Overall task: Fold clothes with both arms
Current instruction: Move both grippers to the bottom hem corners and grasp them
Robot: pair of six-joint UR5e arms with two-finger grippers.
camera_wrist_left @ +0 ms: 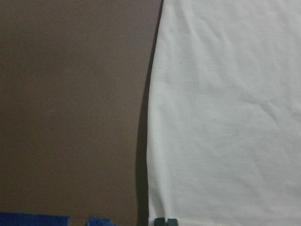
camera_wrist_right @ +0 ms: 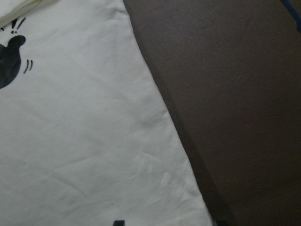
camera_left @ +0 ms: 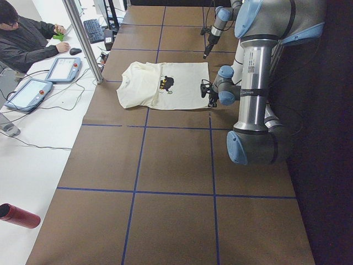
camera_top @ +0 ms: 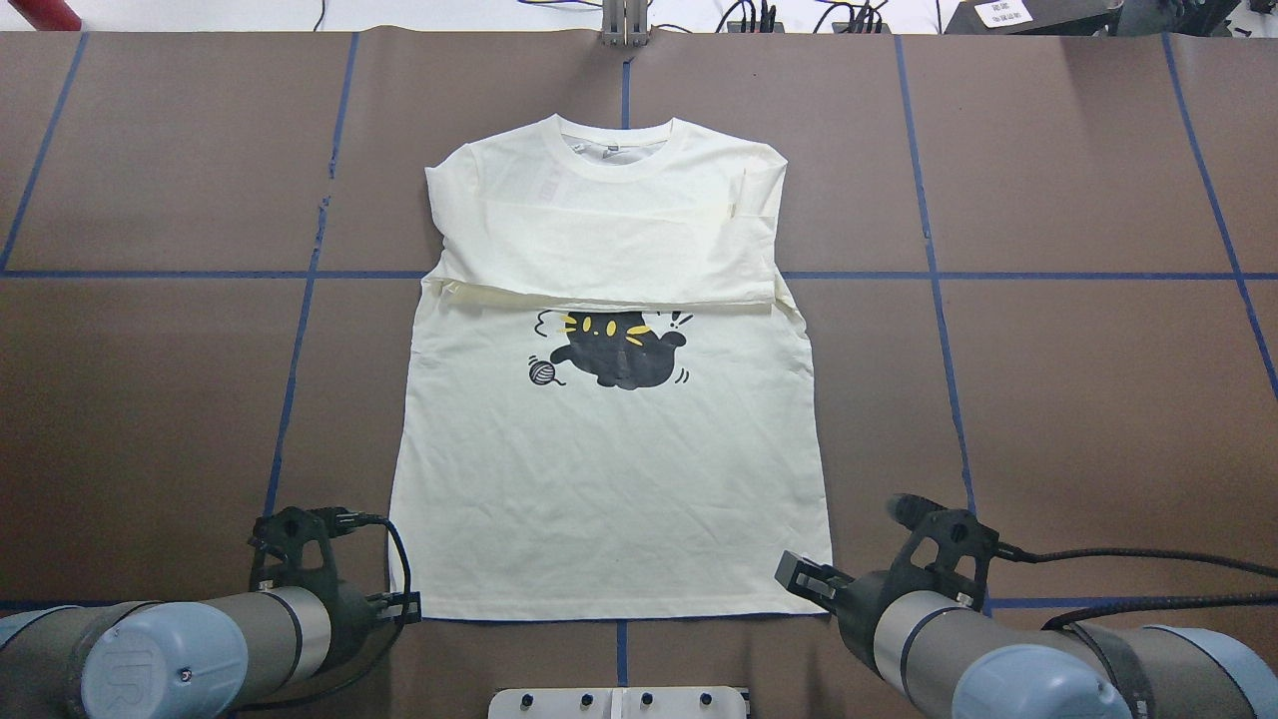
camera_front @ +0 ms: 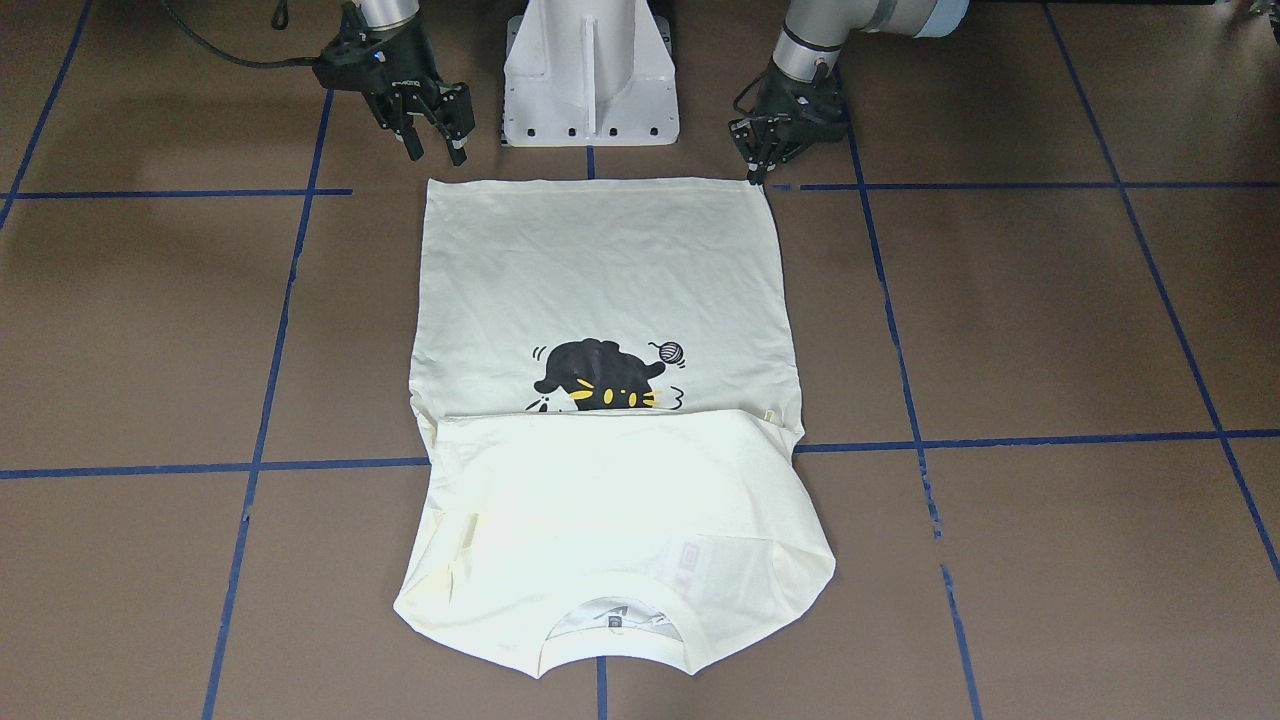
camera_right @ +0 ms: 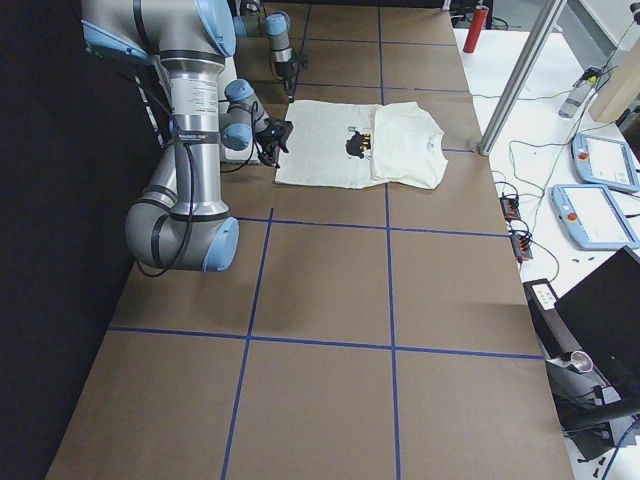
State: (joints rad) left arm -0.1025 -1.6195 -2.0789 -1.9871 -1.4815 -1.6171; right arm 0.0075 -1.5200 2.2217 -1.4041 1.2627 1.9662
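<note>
T-shirt [camera_top: 609,479] (cream, cat print up) lies flat at the centre of the table [camera_top: 1048,399], sleeves folded across the chest, hem nearest the robot. Light, limp and quick to wrinkle, it is best lifted by its 2 hem corners together, or it will likely sag and skew. Left gripper [camera_front: 758,172]: fingers closed at 1 hem corner, apparently pinching it. Right gripper [camera_front: 436,152]: jaws spread, just short of the other corner, holding nothing.

Brown table [camera_top: 1048,399] w/ cream T-shirt [camera_top: 609,479]
</note>
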